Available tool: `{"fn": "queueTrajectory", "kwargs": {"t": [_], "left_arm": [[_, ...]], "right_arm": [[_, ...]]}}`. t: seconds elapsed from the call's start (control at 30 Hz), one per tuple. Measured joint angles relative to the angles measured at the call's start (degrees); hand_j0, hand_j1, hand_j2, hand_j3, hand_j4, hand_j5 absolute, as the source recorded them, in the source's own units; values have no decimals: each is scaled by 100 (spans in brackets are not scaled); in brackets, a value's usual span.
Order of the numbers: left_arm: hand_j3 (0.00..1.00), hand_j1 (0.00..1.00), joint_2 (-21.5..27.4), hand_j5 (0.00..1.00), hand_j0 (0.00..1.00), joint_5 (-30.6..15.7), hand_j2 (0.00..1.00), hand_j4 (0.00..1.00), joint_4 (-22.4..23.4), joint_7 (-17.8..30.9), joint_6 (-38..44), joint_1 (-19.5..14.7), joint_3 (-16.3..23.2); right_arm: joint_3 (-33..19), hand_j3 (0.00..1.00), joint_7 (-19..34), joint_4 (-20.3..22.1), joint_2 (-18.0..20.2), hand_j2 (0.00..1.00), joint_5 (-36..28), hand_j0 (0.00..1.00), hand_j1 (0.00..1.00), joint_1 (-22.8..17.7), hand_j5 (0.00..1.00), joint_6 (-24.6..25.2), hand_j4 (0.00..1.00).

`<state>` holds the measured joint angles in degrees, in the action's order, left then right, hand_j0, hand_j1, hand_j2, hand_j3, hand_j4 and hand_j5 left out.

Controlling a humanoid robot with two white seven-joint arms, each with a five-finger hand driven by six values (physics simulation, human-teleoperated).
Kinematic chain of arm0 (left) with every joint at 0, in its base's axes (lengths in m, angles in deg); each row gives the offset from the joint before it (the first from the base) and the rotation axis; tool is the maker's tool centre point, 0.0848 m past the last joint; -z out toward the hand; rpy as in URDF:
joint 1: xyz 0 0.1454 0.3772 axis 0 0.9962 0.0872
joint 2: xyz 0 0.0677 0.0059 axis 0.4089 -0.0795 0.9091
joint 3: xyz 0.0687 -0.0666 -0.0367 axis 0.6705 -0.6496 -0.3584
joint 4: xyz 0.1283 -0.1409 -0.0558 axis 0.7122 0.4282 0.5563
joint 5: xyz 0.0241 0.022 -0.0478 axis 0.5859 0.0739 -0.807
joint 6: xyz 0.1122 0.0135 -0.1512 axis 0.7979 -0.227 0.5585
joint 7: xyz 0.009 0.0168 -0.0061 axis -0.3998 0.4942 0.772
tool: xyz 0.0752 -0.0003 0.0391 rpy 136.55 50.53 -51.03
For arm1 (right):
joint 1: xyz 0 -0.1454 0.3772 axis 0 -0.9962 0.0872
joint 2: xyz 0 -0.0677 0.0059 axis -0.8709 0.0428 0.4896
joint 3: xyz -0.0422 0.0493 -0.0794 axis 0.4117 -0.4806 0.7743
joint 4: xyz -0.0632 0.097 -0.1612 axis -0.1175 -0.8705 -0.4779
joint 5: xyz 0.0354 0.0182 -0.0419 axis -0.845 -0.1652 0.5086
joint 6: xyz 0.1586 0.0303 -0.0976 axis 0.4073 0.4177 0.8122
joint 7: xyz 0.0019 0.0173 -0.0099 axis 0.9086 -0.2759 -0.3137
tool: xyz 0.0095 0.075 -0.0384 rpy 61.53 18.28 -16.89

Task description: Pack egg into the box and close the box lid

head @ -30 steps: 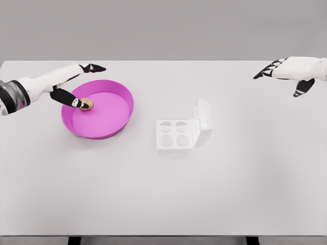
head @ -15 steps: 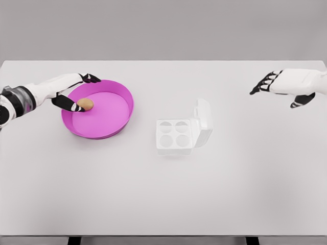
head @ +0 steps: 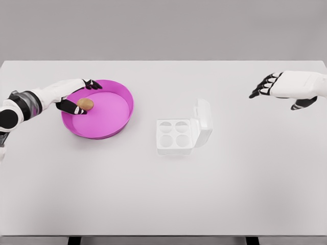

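One smooth brown egg (head: pixel 85 104) in round magenta bowl (head: pixel 110 126).

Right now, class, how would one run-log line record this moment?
left robot hand: closing around egg in pink bowl | right robot hand: open, idle above table | egg box: lid open, four cups empty
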<state>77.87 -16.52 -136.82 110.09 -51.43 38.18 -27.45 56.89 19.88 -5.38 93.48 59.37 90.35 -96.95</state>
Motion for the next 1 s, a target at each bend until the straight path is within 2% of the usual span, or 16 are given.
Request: {"fn": "queueTrajectory", "kwargs": {"t": [0.5,0.57,1.0], "left_arm": [[79,79,-279,79,79,361,79,79,504,0,-34,-18,-1],[76,76,-299,76,76,369,76,76,542,0,-35,-18,-1],[75,75,-366,75,75,469,75,75,630,0,-36,-26,-1]], "right_arm": [[-1,96,8,54,-14,96,10,96,96,0,96,0,96],[-1,96,8,54,-30,96,9,96,96,0,96,0,96],[-1,96,9,54,-52,96,25,96,96,0,96,0,96]]}}
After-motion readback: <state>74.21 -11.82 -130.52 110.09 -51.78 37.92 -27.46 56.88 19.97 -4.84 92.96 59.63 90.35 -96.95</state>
